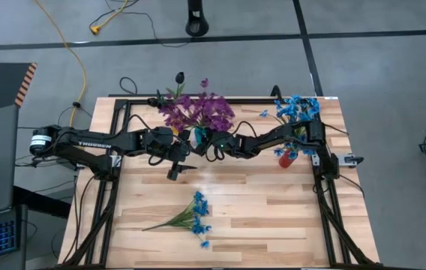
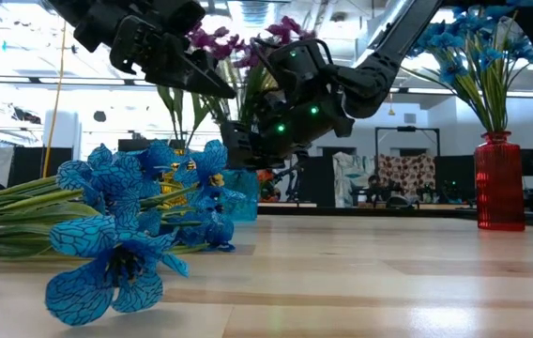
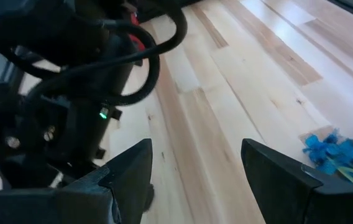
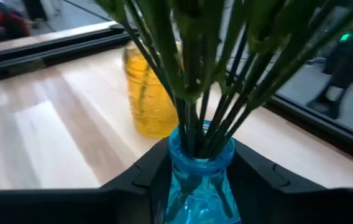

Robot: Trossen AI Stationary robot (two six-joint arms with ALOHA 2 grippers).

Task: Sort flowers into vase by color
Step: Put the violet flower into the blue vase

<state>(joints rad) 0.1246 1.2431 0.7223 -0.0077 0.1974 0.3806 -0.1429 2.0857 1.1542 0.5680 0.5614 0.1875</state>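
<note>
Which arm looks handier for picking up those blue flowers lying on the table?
Probably the left: its gripper hangs open nearer the loose flowers, while the right gripper straddles the blue vase.

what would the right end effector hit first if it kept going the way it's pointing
The blue vase: the right end effector has a finger on each side of its neck. Beyond it, probably the yellow vase, though depth is unclear.

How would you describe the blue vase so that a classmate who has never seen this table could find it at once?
Start at the table's far edge, where three vases stand. The blue vase is the middle one, between the right gripper's fingers and full of purple flowers. The yellow vase beside it and the red vase with blue flowers differ in color.
</note>
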